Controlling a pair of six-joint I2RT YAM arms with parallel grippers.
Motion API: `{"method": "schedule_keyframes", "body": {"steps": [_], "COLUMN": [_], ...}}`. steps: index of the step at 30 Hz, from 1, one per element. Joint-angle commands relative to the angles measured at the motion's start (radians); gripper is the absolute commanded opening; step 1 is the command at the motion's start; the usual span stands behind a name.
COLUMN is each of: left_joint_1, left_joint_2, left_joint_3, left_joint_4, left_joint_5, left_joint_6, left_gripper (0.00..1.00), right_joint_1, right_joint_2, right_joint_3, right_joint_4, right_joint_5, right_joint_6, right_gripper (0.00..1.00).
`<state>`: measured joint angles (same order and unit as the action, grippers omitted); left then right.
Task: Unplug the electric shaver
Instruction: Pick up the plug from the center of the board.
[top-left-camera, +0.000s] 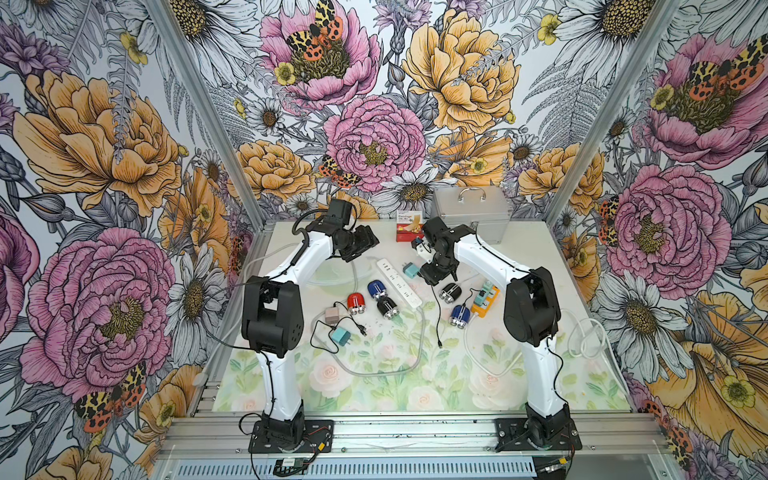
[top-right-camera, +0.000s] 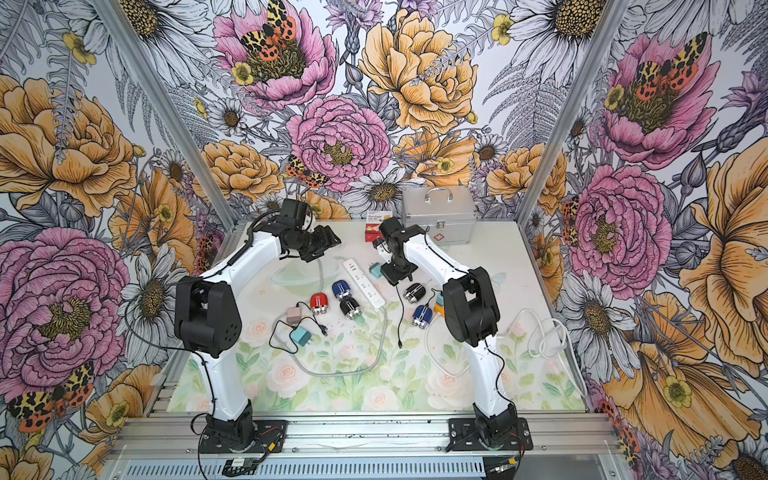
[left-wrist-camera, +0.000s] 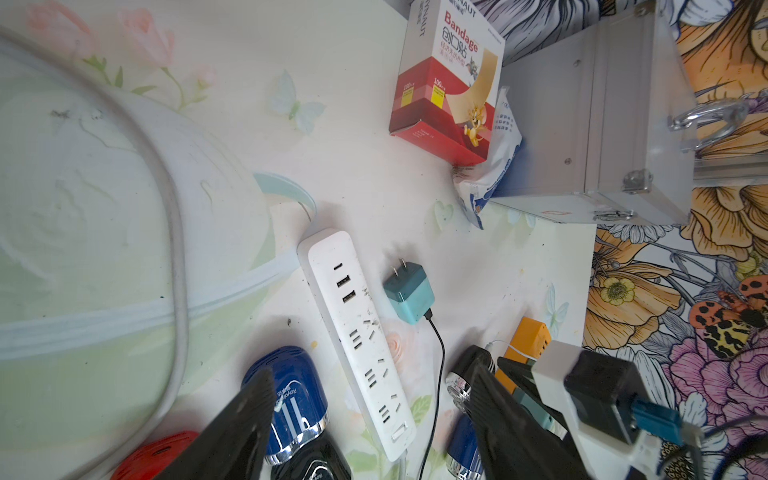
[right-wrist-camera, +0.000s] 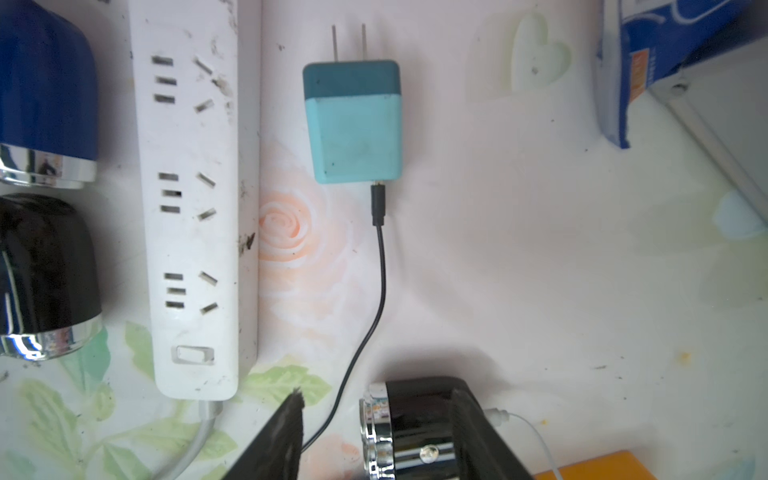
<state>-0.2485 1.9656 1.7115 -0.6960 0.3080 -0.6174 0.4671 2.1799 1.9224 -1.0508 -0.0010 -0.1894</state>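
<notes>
A black electric shaver (right-wrist-camera: 415, 424) lies on the floral mat right of the white power strip (top-left-camera: 399, 282), in both top views (top-left-camera: 449, 292) (top-right-camera: 414, 292). A white plug (right-wrist-camera: 496, 413) sits in its rear end, and its thin white cable runs toward an orange block (top-left-camera: 485, 300). My right gripper (right-wrist-camera: 379, 395) hangs open just above the shaver, whose body lies between the fingers, closer to one. A teal adapter (right-wrist-camera: 353, 124) lies loose beside the strip, prongs bare, and its black cable passes between my right fingers. My left gripper (left-wrist-camera: 374, 415) is open above the strip's far end (top-left-camera: 368, 243), holding nothing.
Red (top-left-camera: 356, 303), blue (top-left-camera: 377, 289) and black (top-left-camera: 387, 308) shavers lie left of the strip, another blue one (top-left-camera: 459, 316) near the orange block. A second teal adapter (top-left-camera: 340, 336) and a grey one (top-left-camera: 331, 316) sit front left. Bandage box (top-left-camera: 409, 226) and silver case (top-left-camera: 473, 212) stand at the back.
</notes>
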Motion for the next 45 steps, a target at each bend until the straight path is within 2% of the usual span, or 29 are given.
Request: {"method": "schedule_keyframes", "body": {"steps": [1,9,17,29,36,43,45], "left_joint_1": [0.015,0.032,0.035,0.034,0.038,0.037,0.035], "left_joint_2": [0.03,0.05,0.058,0.021,0.007,0.009,0.008], "left_joint_3": [0.044,0.082,0.085,0.017,0.005,0.008,0.009], "left_joint_4": [-0.009,-0.037,-0.047,-0.05,-0.051,-0.051,-0.051], "left_joint_5": [0.038,0.055,0.065,0.063,0.063,0.063,0.063], "left_joint_6": [0.031,0.048,0.053,0.061,0.064,0.063,0.062], "left_gripper": [0.75,0.75,0.75,0.75,0.75,0.75,0.75], "right_joint_1": [-0.008,-0.034,-0.03,-0.007,-0.005,-0.005,-0.007], "right_joint_2": [0.047,0.105,0.128,0.165,0.19,0.165,0.149], "right_joint_3": [0.044,0.06,0.048,0.001,-0.014,-0.025,-0.02], "right_joint_4": [0.043,0.052,0.047,0.015,0.012,0.015,0.017], "right_joint_5": [-0.01,-0.049,-0.019,-0.056,-0.058,-0.042,-0.038], "right_joint_6": [-0.098,-0.145,-0.137,-0.114,-0.093,-0.076,-0.064], "right_gripper": [0.57,0.51,0.46,0.4,0.26,0.07,0.05]}}
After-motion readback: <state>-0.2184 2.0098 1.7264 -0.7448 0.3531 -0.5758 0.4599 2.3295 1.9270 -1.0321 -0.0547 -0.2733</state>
